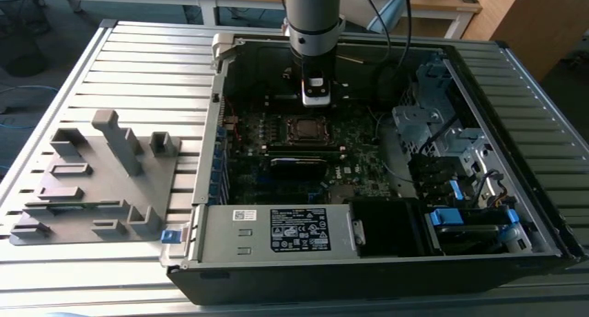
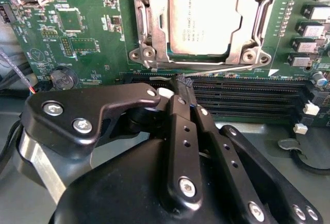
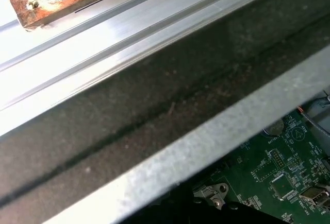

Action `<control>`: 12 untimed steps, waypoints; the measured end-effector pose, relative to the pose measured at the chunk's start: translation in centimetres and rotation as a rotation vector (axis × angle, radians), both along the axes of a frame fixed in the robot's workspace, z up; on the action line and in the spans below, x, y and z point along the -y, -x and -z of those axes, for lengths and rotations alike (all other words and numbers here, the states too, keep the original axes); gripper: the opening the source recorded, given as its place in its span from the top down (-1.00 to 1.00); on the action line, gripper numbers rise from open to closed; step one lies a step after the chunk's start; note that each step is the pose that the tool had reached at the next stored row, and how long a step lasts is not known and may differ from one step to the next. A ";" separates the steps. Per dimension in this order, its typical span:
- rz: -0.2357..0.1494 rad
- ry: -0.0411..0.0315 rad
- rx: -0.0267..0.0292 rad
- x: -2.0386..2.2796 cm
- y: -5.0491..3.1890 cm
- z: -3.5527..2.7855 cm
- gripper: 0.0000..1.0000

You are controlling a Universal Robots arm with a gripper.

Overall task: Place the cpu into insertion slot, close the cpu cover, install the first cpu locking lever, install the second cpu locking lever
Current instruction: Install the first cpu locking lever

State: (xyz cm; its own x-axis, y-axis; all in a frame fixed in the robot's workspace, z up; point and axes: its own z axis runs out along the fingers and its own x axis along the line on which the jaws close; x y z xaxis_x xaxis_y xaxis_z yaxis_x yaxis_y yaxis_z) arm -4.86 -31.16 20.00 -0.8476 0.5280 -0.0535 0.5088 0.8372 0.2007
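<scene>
the pincer [image 2: 185, 82], fingers pressed together on nothing, hovers just beside the thin locking lever [image 2: 221, 71] running crosswise along the edge of the cpu cover [image 2: 147, 23], the cpu [image 2: 205, 20] seated just beyond.

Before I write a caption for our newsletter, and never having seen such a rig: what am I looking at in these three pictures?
The exterior view looks down on an open computer case lying on a slatted metal table, with a grey fixture block beside it. A robot arm reaches down into the case. The two other pictures come from cameras riding near the arm's wrist. In the second wrist view the black gripper has its jaws shut at a thin wire lever just below the insertion slot on the green motherboard. The cpu already sits in the slot, with the cpu cover framing it. The first wrist view catches the case's edge.
</scene>
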 end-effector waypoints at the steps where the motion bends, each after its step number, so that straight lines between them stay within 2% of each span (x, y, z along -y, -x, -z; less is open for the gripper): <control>1: 0.000 -0.0001 0.0021 0.00 0.01 0.03 0.79; 3: 0.000 -0.0001 0.0073 0.00 0.00 0.05 0.79; 6: 0.000 0.0000 0.0099 0.00 0.00 0.05 0.79; 9: -0.001 0.0002 0.0177 0.00 0.00 0.07 0.79; 12: -0.001 0.0000 0.0182 0.00 0.00 0.08 0.79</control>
